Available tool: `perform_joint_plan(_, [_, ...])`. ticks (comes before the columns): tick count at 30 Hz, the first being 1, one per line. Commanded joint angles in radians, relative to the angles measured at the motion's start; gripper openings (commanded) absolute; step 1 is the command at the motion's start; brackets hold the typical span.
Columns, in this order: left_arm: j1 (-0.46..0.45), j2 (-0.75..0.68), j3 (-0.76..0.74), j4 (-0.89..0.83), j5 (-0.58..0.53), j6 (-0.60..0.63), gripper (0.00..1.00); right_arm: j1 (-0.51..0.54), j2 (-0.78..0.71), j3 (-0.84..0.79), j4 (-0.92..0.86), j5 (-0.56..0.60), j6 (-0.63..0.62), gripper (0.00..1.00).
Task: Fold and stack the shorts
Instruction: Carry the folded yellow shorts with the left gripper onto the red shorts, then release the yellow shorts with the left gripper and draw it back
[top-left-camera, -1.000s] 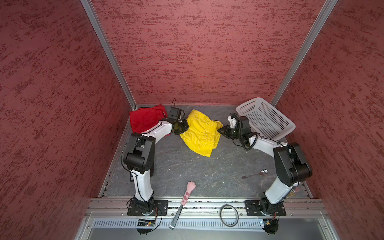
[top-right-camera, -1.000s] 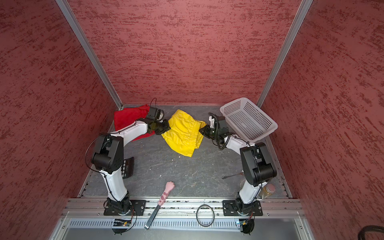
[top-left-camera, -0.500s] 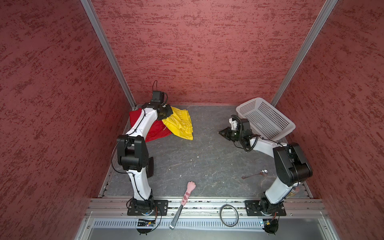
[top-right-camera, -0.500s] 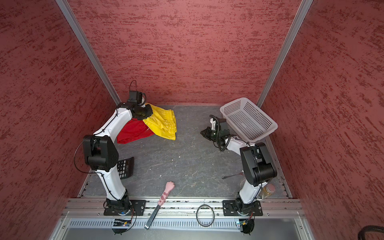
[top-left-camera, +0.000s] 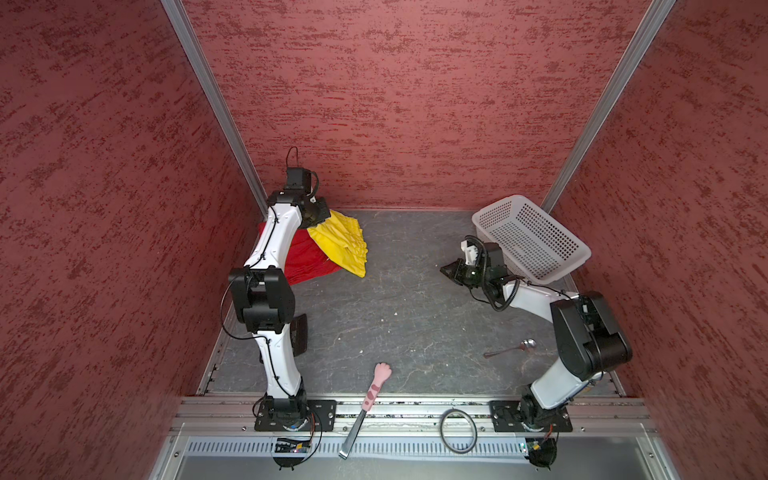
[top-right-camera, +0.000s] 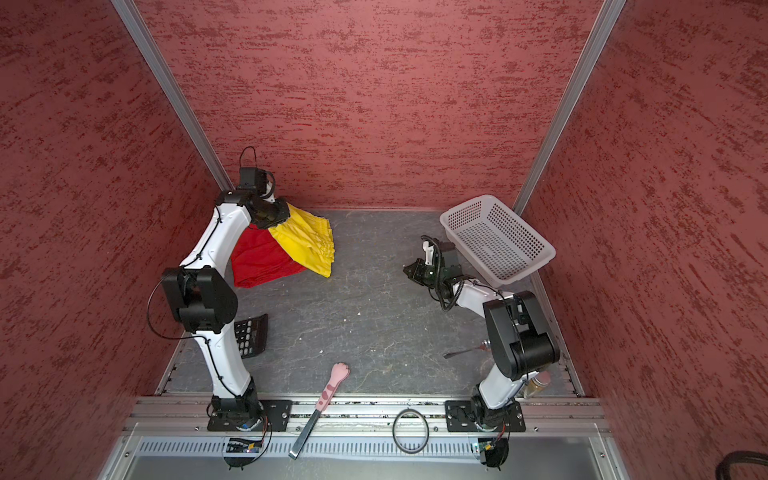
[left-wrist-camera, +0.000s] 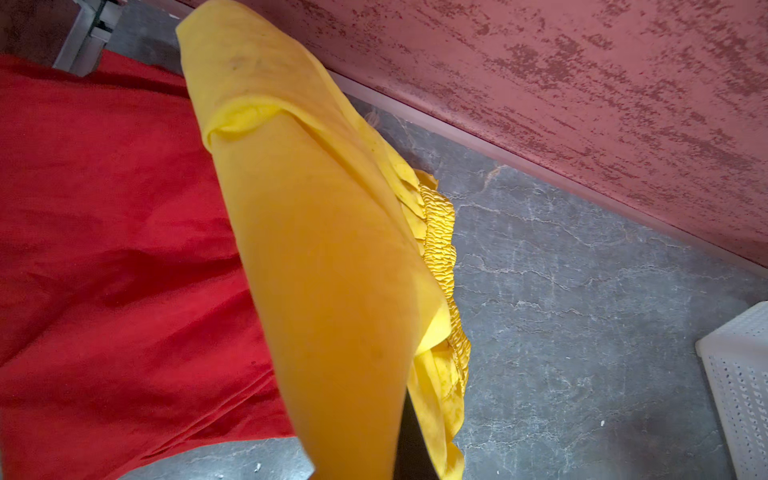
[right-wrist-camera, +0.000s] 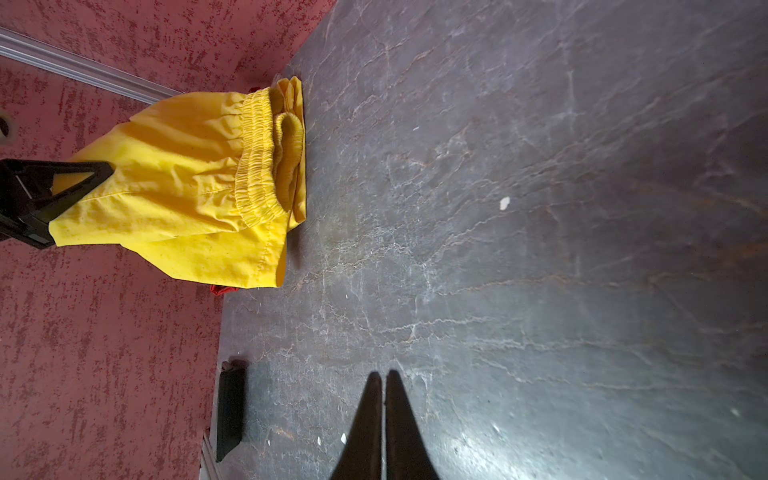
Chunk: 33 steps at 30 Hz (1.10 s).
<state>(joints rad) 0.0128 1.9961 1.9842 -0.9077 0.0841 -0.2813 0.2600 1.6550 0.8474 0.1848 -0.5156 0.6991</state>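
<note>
Grey stone-look surface (top-left-camera: 395, 299), two pairs at its back-left corner: one yellow shorts (top-left-camera: 340, 245) draped partly over one red shorts (top-left-camera: 307, 257) lying flat. Left jaws pinch a raised yellow corner; right jaws closed, empty. Thin, limp, light cloth, likely slippery; best gripped at hem or waistband.

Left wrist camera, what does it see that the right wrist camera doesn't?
Only the left wrist view: a corner of the white basket, and the red shorts spread wide. Only the right wrist view: the right gripper shut and empty, the left gripper pinching the yellow shorts, the black calculator. Both: the yellow shorts, grey table, red wall; the right wrist view catches just a sliver of red shorts.
</note>
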Motion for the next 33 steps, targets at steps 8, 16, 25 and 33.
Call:
perform_joint_plan(8, [0.149,-0.229,-0.311,0.117,0.014,-0.064,0.25,-0.004,0.010,-0.031,0.062,-0.008,0.037,0.08])
perform_joint_plan(16, [0.293,-0.333,-0.508,0.168,0.005,-0.189,1.00,-0.004,-0.011,-0.049,0.039,0.003,0.023,0.10])
perform_joint_plan(25, [0.295,-0.368,-0.487,0.153,0.035,-0.179,1.00,-0.005,-0.044,-0.046,0.013,0.021,0.008,0.12])
perform_joint_plan(33, [0.180,-0.634,-0.680,0.377,-0.006,-0.095,1.00,-0.005,-0.304,0.026,-0.154,0.305,-0.210,0.31])
